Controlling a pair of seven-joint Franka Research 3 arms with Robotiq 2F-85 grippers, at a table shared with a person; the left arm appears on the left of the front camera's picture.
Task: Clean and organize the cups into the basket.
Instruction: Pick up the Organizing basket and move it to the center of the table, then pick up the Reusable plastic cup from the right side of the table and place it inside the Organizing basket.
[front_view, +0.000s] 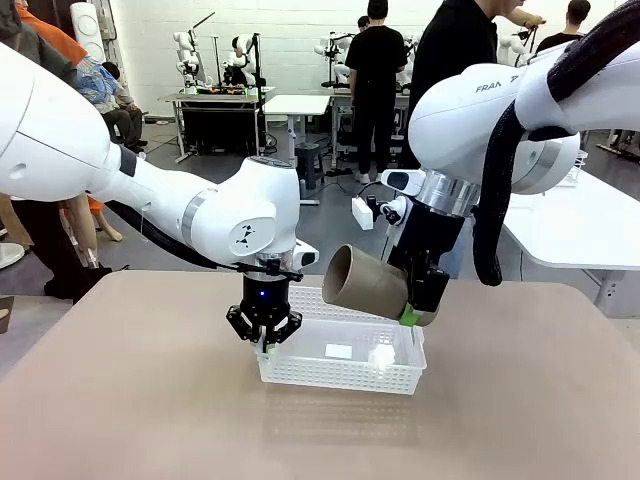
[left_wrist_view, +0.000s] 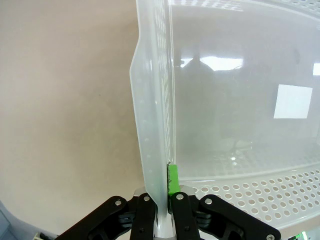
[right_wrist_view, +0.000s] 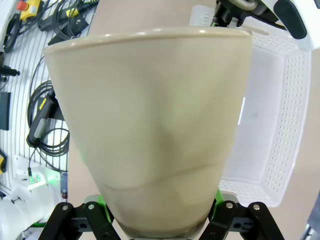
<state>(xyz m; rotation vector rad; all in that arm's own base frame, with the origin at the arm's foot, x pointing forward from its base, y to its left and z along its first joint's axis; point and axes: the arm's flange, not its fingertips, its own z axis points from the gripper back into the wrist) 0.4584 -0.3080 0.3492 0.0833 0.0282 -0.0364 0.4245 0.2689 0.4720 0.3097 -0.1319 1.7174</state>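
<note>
my left fingers (left_wrist_view: 172, 182) pinch the basket (front_view: 340, 378) wall, my right fingers (front_view: 410, 316) hold the tilted cup (front_view: 365, 282), seemingly only by its base, so it could slip free.

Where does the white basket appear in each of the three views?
Front view: the basket sits low centre, on the table.
Left wrist view: right half, its wall upright.
Right wrist view: right side, behind the cup.
Shared landmark: the left tool pinching the basket's rim.

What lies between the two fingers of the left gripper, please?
The basket, by its side wall, clamped in the left gripper; the left wrist view shows it.
</note>
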